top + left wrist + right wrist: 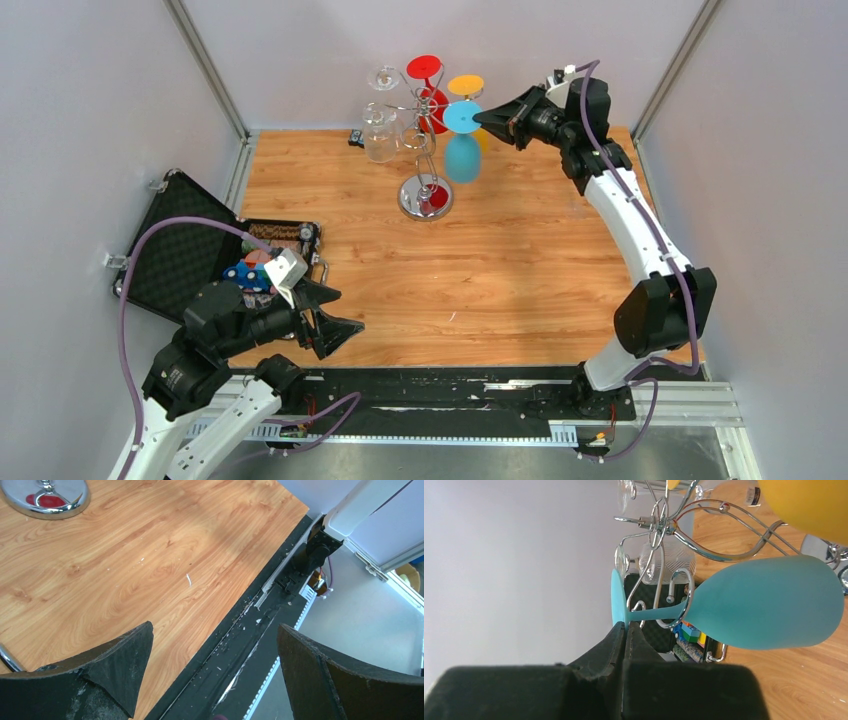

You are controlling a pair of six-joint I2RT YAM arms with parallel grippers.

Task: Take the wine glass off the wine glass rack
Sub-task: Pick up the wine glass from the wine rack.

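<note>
Blue wine glass [461, 158] hangs on the rack [410, 195], stem vertical, bowl down. Its foot is held in the tips of the right gripper [478, 117], pressed together

The rack [47, 502] shows only part of its base, cut by the left wrist view's top edge. The yellow glass [809, 505] runs off the right wrist view's corner. What lies in the case [180, 250] includes colourful toys.

Wooden tabletop [500, 260], pale grey walls [100, 120]
</note>
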